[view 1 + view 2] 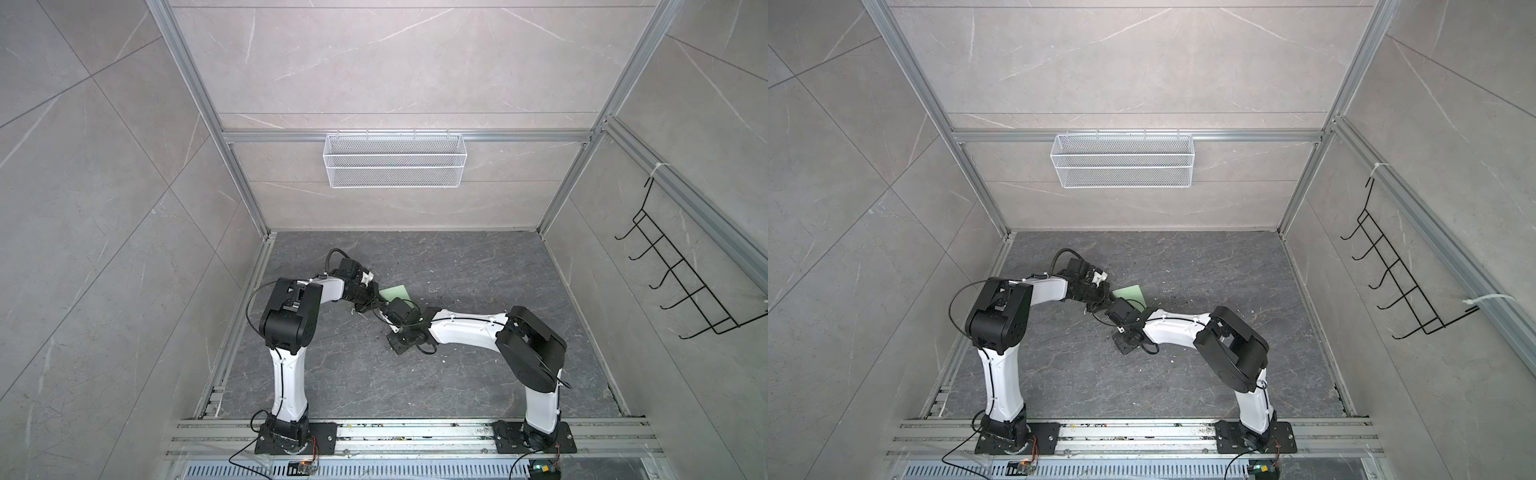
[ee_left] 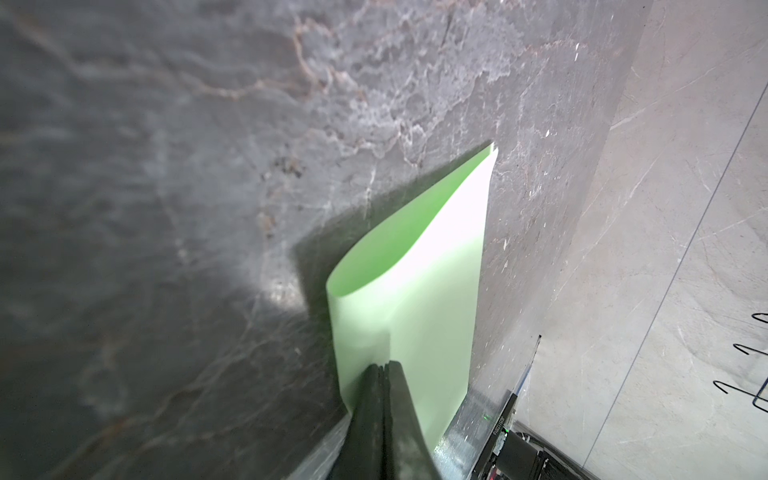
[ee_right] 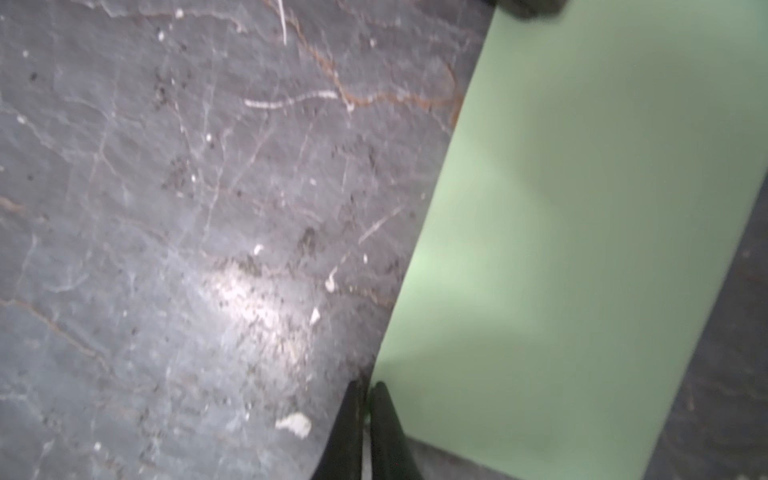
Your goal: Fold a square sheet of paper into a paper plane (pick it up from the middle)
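One surface (image 1: pixel 478 270): dark, marbled; the sheet (image 1: pixel 395 293) sits near its middle, between both wrists.
Two arms: left arm (image 1: pixel 286 365) and right arm (image 1: pixel 469 328), meeting at the sheet.
One sheet: pale green, bent over into an open loop, no sharp crease visible.
Handling: judged light, limp, easily marked; hold at edges and corners, pinch gently.
Left jaws: clamped on the sheet's doubled edge.
Right jaws: almost together on one corner, with a green sliver between them.
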